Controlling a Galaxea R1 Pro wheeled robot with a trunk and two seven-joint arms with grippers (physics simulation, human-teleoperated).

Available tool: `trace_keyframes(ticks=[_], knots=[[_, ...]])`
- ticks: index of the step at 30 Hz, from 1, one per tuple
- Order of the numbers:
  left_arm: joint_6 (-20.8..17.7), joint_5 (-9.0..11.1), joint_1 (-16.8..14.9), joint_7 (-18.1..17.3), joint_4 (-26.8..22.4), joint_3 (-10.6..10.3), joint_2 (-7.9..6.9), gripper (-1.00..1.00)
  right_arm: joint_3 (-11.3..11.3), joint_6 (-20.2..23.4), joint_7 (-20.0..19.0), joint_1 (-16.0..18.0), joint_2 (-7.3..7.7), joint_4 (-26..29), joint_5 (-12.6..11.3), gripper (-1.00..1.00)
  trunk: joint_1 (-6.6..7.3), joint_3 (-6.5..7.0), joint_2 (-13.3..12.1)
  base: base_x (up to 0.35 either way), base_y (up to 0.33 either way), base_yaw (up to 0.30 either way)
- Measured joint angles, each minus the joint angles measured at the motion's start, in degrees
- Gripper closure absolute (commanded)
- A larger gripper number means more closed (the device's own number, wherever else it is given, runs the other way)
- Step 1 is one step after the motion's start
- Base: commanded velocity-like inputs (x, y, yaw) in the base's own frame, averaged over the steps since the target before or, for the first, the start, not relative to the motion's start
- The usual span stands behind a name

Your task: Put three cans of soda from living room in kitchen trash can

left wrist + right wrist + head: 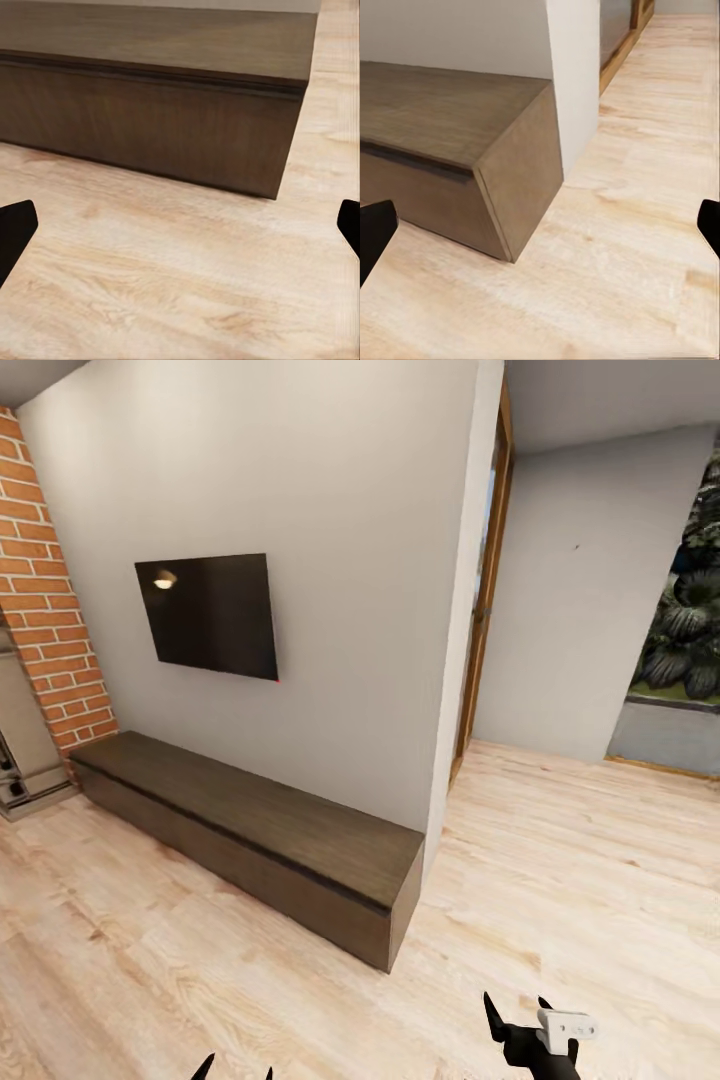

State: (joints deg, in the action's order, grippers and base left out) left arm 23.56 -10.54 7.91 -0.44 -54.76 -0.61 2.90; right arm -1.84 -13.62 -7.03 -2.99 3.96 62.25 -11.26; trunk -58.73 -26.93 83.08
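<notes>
The cans of soda and the tash can are out of view. I face a living room wall with a black TV (208, 615) hung above a long dark bench (250, 825). My left gripper (237, 1070) pokes in at the head view's lower edge, and its fingers stand wide apart over bare floor (180, 285) in front of the bench (150, 112). My right gripper (515, 1008) is open too, with nothing between its fingers, near the bench's end corner (517, 172).
A brick chimney (45, 590) and a grey fireplace (20, 740) stand at far left. The white wall ends at a corner (455, 660) by the bench's right end. Beyond it a wood-framed glass door (485, 590) and pale wood floor (580, 840) lead to a window with plants (685, 630).
</notes>
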Motion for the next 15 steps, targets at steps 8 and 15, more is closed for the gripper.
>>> trace_keyframes(ticks=[8,15], knots=[[0.0,0.0,0.0,0.0,0.0,0.0,0.0,-1.0,0.0,0.0,0.0,0.0,0.02,0.0,0.0,-1.0,0.0,0.0,0.0,0.0,0.0,-0.252],[0.0,0.0,0.0,0.0,0.0,0.0,0.0,-1.0,0.0,0.0,0.0,0.0,0.0,0.0,0.0,-1.0,0.0,0.0,0.0,0.013,0.0,-0.252]])
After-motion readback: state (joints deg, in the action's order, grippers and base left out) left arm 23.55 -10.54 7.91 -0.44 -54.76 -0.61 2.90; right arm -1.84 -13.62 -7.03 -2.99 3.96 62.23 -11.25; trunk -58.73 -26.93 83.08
